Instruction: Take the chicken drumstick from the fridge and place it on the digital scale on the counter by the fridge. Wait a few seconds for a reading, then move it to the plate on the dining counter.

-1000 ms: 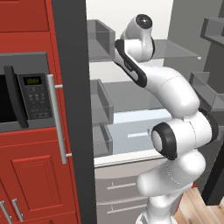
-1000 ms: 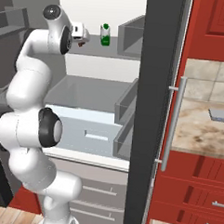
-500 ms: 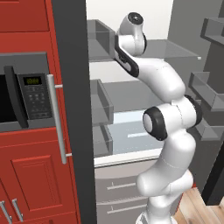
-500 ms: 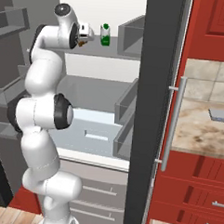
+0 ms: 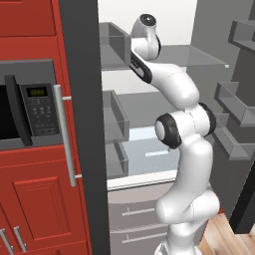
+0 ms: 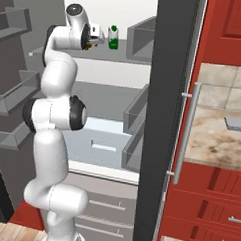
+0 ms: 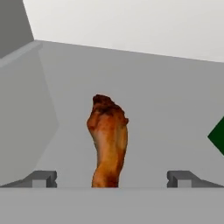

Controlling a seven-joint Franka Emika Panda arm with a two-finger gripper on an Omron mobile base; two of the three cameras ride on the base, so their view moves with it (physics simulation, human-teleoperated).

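Jaws stand wide apart, nothing held; in the hand view the two dark fingertips [image 7: 41, 178] sit well to either side of the chicken drumstick [image 7: 107, 141], neither touching it.

Drumstick: lies on the upper fridge shelf [image 6: 123, 51], thick meaty end away from the camera, narrow bone end toward the gripper [image 7: 112, 179]. Roughly centred between the tips, a little left of centre.

Right base view: gripper [image 6: 96, 39] is level with that shelf, a small green bottle [image 6: 113, 37] just beside it to the right. A dark green edge at the right border of the hand view is probably that bottle.

Step in hand (judgement): final approach before the grasp. To do it well:
- advance along the drumstick's axis until the tips straddle the thicker part, not the bone end
- shift slightly left to centre
- keep clear of the bottle
- close only once the tips are low on the shelf

Digital scale [image 6: 236, 123] waits on the bench [image 6: 216, 140] right of the fridge [image 6: 165, 120].
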